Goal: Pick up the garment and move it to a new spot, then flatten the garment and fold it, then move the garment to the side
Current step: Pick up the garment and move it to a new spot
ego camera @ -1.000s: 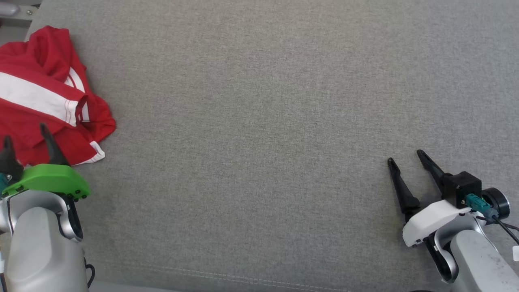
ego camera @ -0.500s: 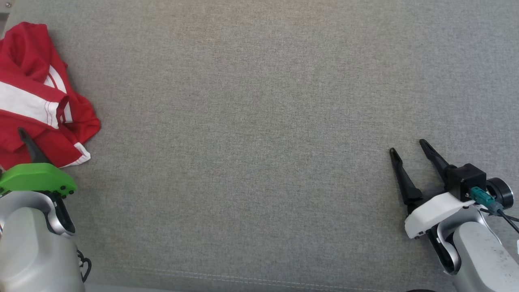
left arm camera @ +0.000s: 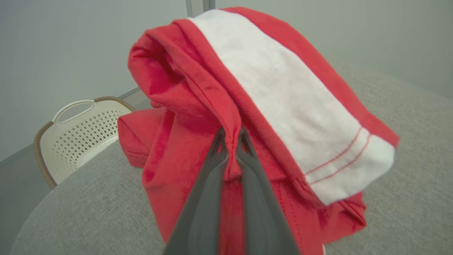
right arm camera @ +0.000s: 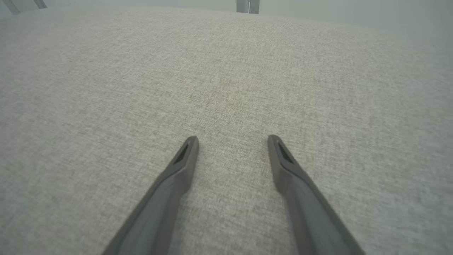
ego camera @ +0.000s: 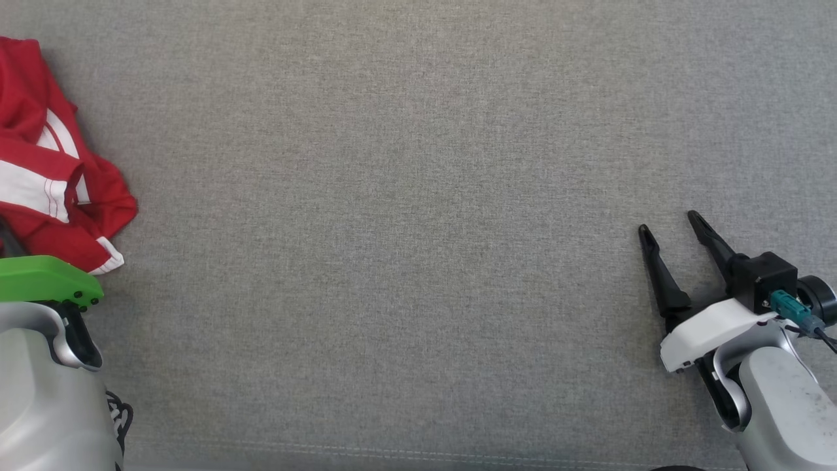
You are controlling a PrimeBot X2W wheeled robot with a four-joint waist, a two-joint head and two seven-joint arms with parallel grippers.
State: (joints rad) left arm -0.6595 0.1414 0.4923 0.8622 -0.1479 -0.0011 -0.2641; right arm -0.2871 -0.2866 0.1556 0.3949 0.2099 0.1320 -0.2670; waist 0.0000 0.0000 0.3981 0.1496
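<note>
Garment point(ego camera: 52, 196), one, red with a white band crossed by two red stitch lines, lies bunched at the far left of the grey fabric worktop point(ego camera: 392, 229). The left pincer point(left arm camera: 232, 137) is pressed together, pinching a red fold of it. The right pincer point(ego camera: 670, 222) is spread over bare worktop, near right. One white perforated basket point(left arm camera: 78, 134) stands beyond the worktop's edge.

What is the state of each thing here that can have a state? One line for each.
garment: crumpled, not yet folded, one red fold pinched by the left gripper.
left gripper: shut on the garment.
right gripper: open, holding nothing, above the grey surface.
basket: upright, beyond the surface's edge.
</note>
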